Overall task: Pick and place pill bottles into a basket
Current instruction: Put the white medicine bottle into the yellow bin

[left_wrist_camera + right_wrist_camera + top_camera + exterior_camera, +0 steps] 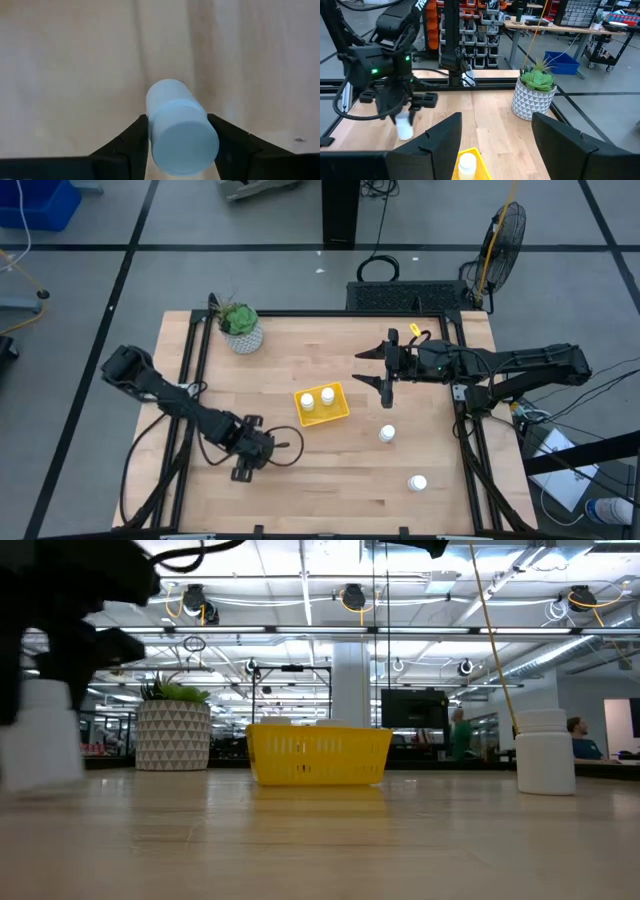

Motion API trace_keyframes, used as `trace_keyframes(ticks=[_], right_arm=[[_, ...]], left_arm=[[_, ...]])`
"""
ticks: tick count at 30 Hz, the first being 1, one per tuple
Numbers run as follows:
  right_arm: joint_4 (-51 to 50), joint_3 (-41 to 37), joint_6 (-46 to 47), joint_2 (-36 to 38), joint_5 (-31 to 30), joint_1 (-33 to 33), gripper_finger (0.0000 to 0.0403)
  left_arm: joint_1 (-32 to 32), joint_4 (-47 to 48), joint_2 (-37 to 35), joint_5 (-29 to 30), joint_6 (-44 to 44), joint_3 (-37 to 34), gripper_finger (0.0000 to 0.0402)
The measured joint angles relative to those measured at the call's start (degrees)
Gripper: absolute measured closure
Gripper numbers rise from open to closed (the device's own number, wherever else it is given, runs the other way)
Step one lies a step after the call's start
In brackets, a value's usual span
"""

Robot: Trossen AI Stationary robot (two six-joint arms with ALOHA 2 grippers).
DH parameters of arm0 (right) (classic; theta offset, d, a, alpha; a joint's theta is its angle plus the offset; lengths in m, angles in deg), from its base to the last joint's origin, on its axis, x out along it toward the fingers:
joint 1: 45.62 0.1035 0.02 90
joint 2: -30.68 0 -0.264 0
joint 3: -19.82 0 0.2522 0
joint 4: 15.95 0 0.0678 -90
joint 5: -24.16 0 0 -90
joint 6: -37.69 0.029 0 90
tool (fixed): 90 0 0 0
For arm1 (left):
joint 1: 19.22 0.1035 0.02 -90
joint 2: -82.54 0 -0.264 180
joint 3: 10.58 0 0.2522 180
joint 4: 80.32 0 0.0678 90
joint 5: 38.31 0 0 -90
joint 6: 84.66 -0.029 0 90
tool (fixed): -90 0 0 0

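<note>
- Bottle (180, 127) sat upright between my left gripper's (252, 456) fingers (131, 142), seemingly pinched at the front-left of the table.
- Basket (340, 411) lay ahead to its right, nearer my empty, open right gripper (383, 367).

Left gripper (268, 450) low, fingers clamped; right gripper (380, 366) raised, fingers spread.

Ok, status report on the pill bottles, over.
Left tool shut on a bottle. Right tool open, empty, beyond basket. Two bottles in basket, two loose on table. Path clear.
</note>
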Motion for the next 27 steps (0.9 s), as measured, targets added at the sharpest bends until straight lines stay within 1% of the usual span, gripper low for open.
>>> trace_keyframes(ticks=[7,10,13,15,17,21,27], right_arm=[[0.0,0.0,0.0,0.0,0.0,0.0,0.0170],[0.0,0.0,0.0,0.0,0.0,0.0,0.0170],[0.0,0.0,-0.3,0.0,0.0,0.0,0.0170],[0.0,0.0,-0.3,0.0,0.0,0.0,0.0170],[0.0,0.0,-0.3,0.0,0.0,0.0,0.0170],[0.0,0.0,-0.2,0.0,0.0,0.0,0.0170],[-0.3,0.0,-0.1,0.0,0.0,0.0,0.0170]], left_arm=[[5.1,0.0,-6.2,8.4,-10.4,2.0,0.0224],[6.9,-0.9,-8.8,12.6,-15.9,4.4,0.0224],[9.1,-3.7,-10.6,14.8,-22.1,7.2,0.0224],[10.9,-4.5,-10.7,14.8,-24.5,9.7,0.0224],[13.1,-1.5,-10.5,13.4,-26.0,12.0,0.0224],[18.0,0.9,-7.5,11.4,-29.1,15.8,0.0224],[22.3,1.1,-2.3,4.2,-34.9,19.9,0.0224]])
